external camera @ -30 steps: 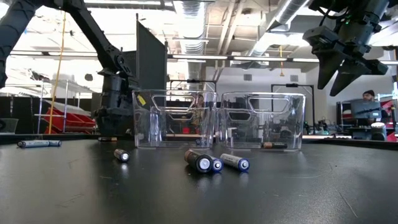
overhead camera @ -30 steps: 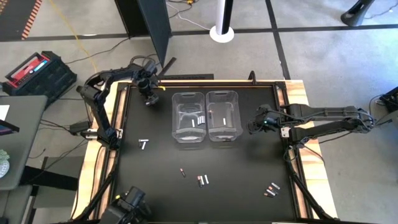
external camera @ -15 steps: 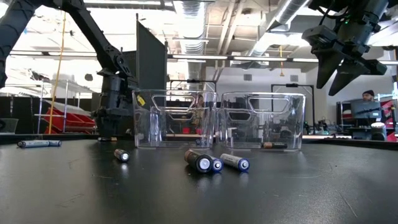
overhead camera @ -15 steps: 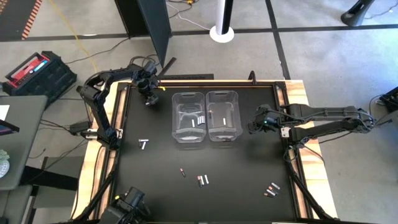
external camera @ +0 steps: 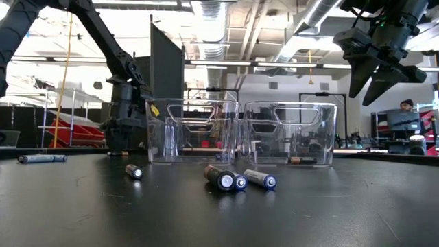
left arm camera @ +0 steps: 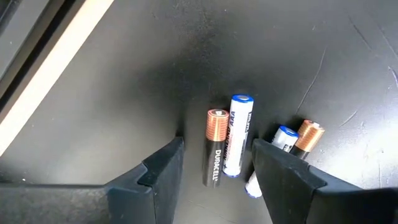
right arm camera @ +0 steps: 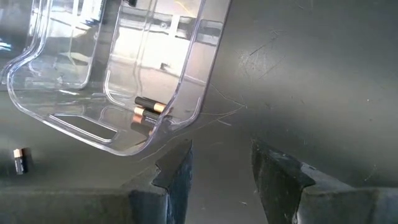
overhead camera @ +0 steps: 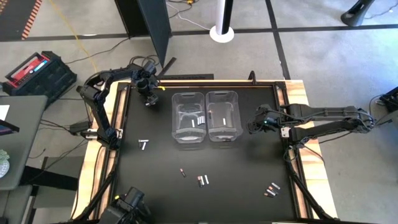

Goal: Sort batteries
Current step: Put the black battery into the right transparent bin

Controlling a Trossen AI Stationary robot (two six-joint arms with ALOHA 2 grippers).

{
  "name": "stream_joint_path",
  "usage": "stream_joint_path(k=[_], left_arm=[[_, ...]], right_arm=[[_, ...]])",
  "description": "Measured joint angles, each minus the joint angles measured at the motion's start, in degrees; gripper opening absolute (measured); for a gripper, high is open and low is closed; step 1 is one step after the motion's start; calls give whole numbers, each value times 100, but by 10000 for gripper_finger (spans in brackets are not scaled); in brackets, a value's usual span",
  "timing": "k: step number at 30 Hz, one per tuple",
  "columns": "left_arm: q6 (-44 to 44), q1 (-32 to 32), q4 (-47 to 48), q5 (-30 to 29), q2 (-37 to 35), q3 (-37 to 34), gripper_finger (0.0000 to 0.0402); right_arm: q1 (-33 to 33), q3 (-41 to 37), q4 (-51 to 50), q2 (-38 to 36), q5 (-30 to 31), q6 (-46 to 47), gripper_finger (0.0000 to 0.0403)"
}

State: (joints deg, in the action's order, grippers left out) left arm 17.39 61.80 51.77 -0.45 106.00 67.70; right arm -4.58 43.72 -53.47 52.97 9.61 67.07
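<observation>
Batteries lie scattered over the dark worktop (overhead camera: 249,174): in the high view a silvery pair (overhead camera: 144,144) sits at centre left, a single dark cell (overhead camera: 183,172) and a small cluster (overhead camera: 203,180) lie lower centre, and another group (overhead camera: 272,189) rests toward the lower right. A few are already inside the two clear bins (overhead camera: 205,116) standing side by side at upper centre; the right wrist view catches a copper-tipped dark cell (right arm camera: 148,109) on one bin's floor. Up in the upper left of the high view, the left hand (overhead camera: 150,98) hangs low over more cells, fingers spread wide and gripping nothing; its wrist view shows a copper-and-black cell (left arm camera: 214,147) and a white-and-blue one (left arm camera: 236,134) lying between the fingers. Right of the bins, the right hand (overhead camera: 253,123) hovers above the worktop, parted and empty too.
</observation>
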Motion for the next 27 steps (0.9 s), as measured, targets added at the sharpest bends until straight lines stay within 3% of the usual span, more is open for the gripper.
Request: stream_joint_path(k=[19, 27], left_arm=[[37, -7, -17, 36, -321, -2, 185], [-13, 82, -177, -257, -382, 4, 185]], right_arm=[[0, 0, -2, 0, -2, -22, 179], [0, 0, -2, 1, -2, 0, 179]])
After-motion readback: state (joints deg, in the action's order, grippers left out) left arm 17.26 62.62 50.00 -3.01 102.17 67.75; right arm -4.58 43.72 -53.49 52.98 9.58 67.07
